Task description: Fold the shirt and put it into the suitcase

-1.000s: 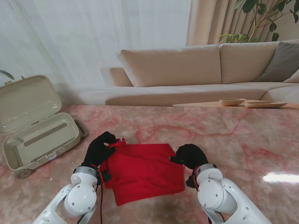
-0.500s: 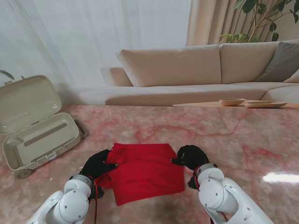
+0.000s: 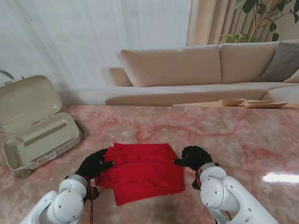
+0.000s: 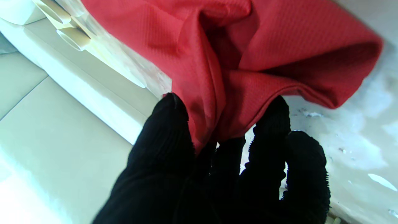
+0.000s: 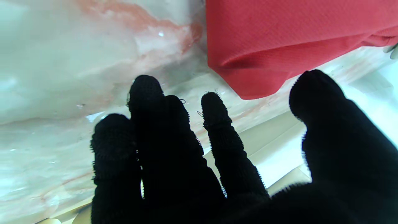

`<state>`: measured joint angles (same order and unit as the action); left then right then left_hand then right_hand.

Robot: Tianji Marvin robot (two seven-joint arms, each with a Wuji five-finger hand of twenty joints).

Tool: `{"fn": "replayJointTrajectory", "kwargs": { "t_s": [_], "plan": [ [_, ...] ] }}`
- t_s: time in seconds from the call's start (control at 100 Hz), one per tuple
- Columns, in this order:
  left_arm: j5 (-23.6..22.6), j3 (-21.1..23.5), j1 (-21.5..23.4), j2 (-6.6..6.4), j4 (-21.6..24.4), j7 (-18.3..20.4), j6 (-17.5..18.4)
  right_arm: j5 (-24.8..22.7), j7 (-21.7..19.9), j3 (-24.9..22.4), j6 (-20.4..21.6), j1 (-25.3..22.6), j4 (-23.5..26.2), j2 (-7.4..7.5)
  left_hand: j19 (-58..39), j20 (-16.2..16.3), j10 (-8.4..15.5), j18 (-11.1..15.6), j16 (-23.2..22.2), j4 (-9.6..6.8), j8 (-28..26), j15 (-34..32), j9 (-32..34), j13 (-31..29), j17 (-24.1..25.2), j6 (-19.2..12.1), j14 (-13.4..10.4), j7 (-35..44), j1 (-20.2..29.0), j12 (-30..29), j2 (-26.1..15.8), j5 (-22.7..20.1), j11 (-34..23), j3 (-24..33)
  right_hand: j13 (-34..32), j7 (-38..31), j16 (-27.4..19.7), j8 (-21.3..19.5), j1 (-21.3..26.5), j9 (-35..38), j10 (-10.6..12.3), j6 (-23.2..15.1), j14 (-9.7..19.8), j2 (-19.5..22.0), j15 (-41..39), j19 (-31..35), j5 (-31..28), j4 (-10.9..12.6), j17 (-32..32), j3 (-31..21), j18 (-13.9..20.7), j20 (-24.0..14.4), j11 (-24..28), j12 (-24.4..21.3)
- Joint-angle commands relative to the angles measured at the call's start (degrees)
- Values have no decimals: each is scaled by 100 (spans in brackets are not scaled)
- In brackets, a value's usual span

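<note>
Stand view: I am folding the shirt [image 3: 142,170] near the tabletop's near edge, left hand [image 3: 95,163] pinching its left edge, right hand [image 3: 195,157] spread, holding nothing. Next I judge another fold, then the suitcase [image 3: 39,135].

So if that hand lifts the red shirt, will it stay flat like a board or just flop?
Probably flop: in the left wrist view the red shirt bunches into soft folds where the left hand pinches it. It looks thin and light, so one-sided lifting would likely undo the fold. The marble table looks glossy, so pushed cloth may slide or wrinkle.
</note>
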<state>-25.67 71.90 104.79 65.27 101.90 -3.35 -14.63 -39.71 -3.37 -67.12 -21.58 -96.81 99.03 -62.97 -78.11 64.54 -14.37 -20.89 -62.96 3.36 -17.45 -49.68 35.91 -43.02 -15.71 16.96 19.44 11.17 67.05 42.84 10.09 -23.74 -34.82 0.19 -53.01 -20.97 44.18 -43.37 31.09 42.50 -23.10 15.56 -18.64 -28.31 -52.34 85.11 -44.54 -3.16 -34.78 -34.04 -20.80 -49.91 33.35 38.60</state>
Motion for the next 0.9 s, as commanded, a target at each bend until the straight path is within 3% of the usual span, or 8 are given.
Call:
{"fn": "replayJointTrajectory", "kwargs": {
  "t_s": [0.0, 0.28, 0.43, 0.89],
  "plan": [
    [35, 69, 76, 0, 139, -42, 36, -11, -123, -16, -70, -57, 36, 46, 57, 45, -79, -92, 67, -102, 94, 160, -145, 241, 123, 104, 250, -141, -127, -179, -338, 220, -31, -153, 131, 38, 223, 43, -212, -187, -162, 54, -86, 122, -273, 339, 126, 189, 25, 164, 142, -203, 197, 211],
    [-218, 351, 416, -3, 544, -131, -17, -303, -614, -2, -280, -21, 112, 158, 75, 49, -119, -96, 87, -98, 90, 201, -104, 258, 148, 60, 265, -215, -196, -328, -369, 105, 102, -152, 125, -32, 615, 19, -376, -252, -134, -47, 24, 347, -788, 643, 9, 194, -37, 313, 305, -285, 446, 756],
    [-316, 414, 593, -62, 664, 77, 53, -340, -741, 51, -372, 38, 84, 184, 76, 52, -101, -96, 98, -99, 65, 212, -96, 249, 148, 13, 236, -223, -149, -373, -355, 57, 131, -143, 106, -55, 669, 6, -416, -274, -138, -88, 41, 399, -864, 714, -20, 194, -63, 322, 347, -295, 479, 848],
    [-141, 333, 604, -143, 461, 491, 72, -417, -1038, 353, -648, 324, -78, 247, 78, 55, -73, -96, 102, -102, 2, 200, -57, 213, 147, -33, 222, -174, -83, -391, -383, 4, 92, -139, 155, -45, 716, 6, -475, -432, -183, -121, 44, 474, -902, 782, -10, 198, -47, 327, 393, -282, 443, 975]
  ]
}}
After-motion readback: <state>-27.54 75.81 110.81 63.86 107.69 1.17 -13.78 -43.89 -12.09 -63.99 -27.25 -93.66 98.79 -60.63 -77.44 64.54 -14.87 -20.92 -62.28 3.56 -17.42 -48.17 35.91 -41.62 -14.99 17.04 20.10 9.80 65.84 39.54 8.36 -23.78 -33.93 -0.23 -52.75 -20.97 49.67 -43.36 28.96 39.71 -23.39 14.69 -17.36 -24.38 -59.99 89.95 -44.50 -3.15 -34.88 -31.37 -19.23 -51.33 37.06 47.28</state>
